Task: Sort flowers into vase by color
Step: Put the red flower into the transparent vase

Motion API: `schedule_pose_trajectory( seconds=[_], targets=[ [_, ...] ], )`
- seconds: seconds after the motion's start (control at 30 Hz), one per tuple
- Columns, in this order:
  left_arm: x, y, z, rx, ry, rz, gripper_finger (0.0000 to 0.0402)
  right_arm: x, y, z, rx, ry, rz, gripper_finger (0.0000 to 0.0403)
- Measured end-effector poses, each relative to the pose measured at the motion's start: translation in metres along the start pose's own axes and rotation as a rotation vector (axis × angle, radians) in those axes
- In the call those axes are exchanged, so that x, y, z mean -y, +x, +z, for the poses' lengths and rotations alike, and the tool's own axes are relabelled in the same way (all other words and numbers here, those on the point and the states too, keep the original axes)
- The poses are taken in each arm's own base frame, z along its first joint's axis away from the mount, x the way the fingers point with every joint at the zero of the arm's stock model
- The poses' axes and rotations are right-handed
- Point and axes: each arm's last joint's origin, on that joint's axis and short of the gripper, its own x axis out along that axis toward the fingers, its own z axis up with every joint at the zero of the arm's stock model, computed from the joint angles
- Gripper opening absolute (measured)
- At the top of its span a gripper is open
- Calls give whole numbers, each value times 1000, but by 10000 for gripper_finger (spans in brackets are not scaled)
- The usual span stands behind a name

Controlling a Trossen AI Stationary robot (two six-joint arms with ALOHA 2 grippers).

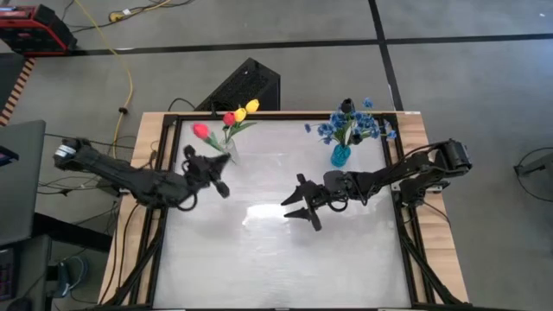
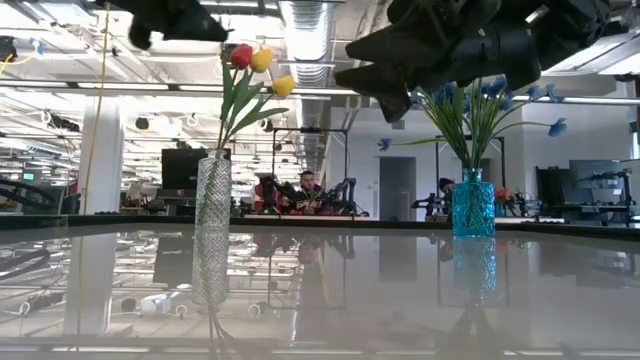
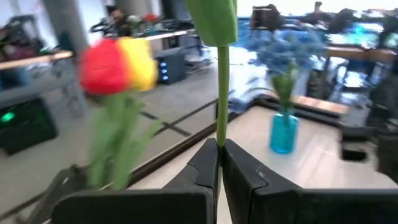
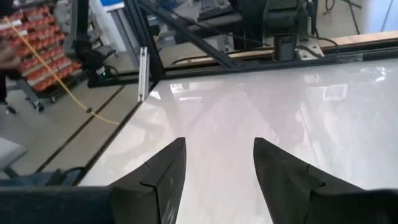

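My left gripper (image 1: 210, 166) is raised beside the clear vase (image 2: 212, 225) and is shut on a thin green stem. A red tulip (image 1: 200, 131) shows just on its far side. The clear vase stands near the far edge and holds a red tulip (image 2: 240, 55) and two yellow ones (image 2: 262, 60). The blue vase (image 1: 340, 156) stands far right and holds blue sprigs (image 1: 363, 125) and a black-headed flower (image 1: 347, 105). My right gripper (image 1: 298, 206) hangs open over the table's middle, holding nothing. My left gripper pinches a green stem (image 3: 219, 134) between its two fingers (image 3: 202, 165). The fingers lie across the stem. The stem rises straight from the fingertips to a green leaf (image 3: 214, 18). Its flower head is out of the wrist view, and its lower end is hidden behind the fingers.
The glossy white tabletop (image 1: 276, 259) has a black rail frame (image 1: 406, 233) along its sides. Free room lies over the near half. The two vases stand apart by the far edge. People sit in the room behind (image 2: 305, 190).
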Motion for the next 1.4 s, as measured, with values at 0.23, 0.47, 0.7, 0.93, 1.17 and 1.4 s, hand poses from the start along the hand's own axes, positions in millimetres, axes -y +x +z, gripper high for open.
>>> schedule_pose_trajectory(
  seconds=[0.23,0.47,0.7,0.93,1.17,1.4],
  targets=[
    [-30,0,4,-27,-43,111,0,-1,0,-4,-36,-28,-1,212],
    [-49,11,8,-24,-8,225,0,0,0,-4,-45,-29,-5,212],
    [-70,32,8,-47,-21,216,0,0,0,-5,-51,-28,-8,211],
    [-83,44,8,-62,-49,185,0,0,0,-8,-78,-23,-13,211],
    [-84,52,-1,-118,-21,203,0,0,0,-9,-92,-27,-15,211],
    [-86,58,-15,-160,-35,216,0,0,0,-9,-96,-26,-14,211]
  ],
)
